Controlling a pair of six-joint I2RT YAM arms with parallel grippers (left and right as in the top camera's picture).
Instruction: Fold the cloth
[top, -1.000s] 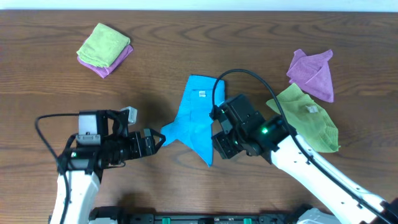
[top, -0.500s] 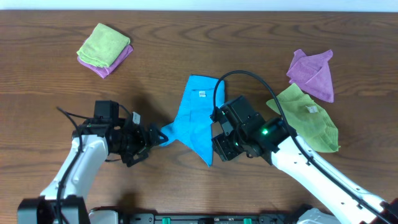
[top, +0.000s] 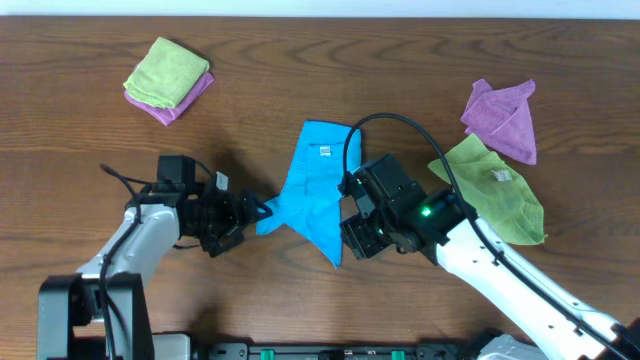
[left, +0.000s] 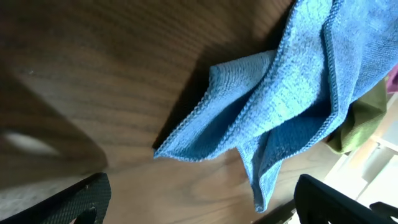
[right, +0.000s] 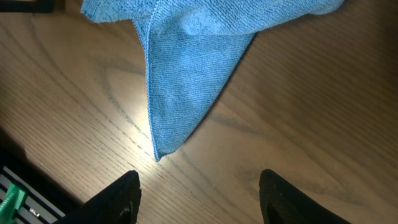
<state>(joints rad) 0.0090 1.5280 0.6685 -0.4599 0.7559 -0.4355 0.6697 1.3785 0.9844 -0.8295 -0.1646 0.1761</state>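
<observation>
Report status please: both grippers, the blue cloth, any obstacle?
Left gripper open, at blue cloth left corner. Right gripper open, at its near corner. Cloth bunched, not folded. Green cloth lies apart, right side.

The overhead camera looks straight down on the wooden table (top: 90, 150) from well above, with both arms entering from the lower edge. The left wrist camera sits low and close, rolled sideways, facing the left corner of the blue cloth (left: 280, 106), with the left gripper (left: 204, 186) framing the bottom corners. The right wrist camera looks steeply down from close on the blue cloth's lower point, the right gripper (right: 200, 193) along the bottom edge. All three views share the blue cloth. The left wrist view also catches the green cloth (left: 364, 118) at its right edge.
</observation>
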